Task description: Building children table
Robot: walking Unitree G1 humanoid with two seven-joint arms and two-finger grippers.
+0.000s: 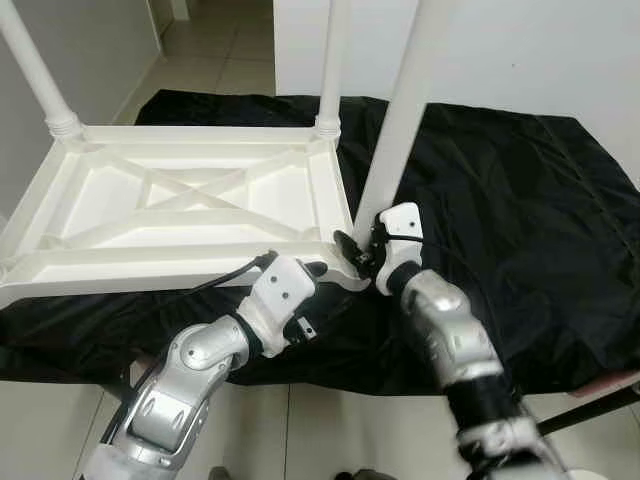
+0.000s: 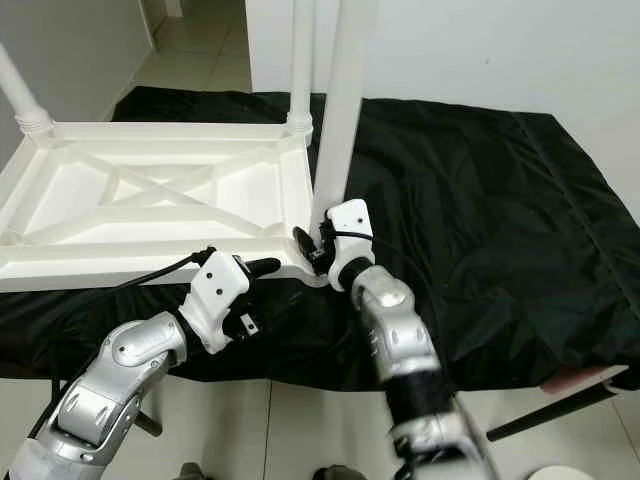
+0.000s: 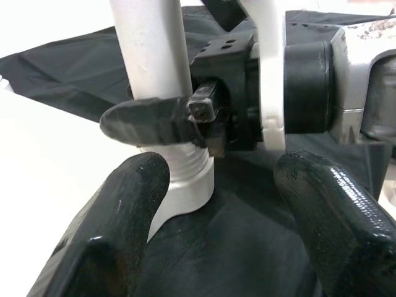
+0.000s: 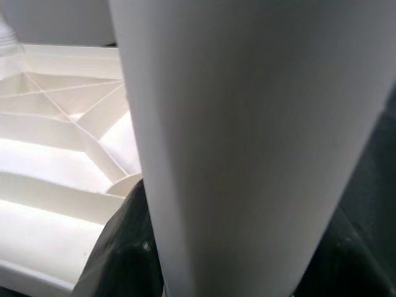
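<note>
The right gripper (image 1: 362, 250) had its fingers clenched around the white table leg (image 1: 400, 120) at the near corner socket of the upturned tabletop (image 1: 180, 200). The left gripper (image 3: 216, 210) hovered just beside it, fingers released. The tabletop lay on a black cloth (image 1: 520, 200).

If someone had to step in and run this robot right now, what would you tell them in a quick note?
Right gripper: shut on the white plastic table leg, low on the leg near its base at the near right corner of the upside-down white plastic tabletop.
Left gripper: open, beside that same corner, holding nothing.
The tabletop lies on a black cloth on the work table.
Done: two far legs stand in their corner sockets.
Left: finish seating this third leg; whether it is fully in, I cannot tell. The near left corner has no leg yet.
</note>
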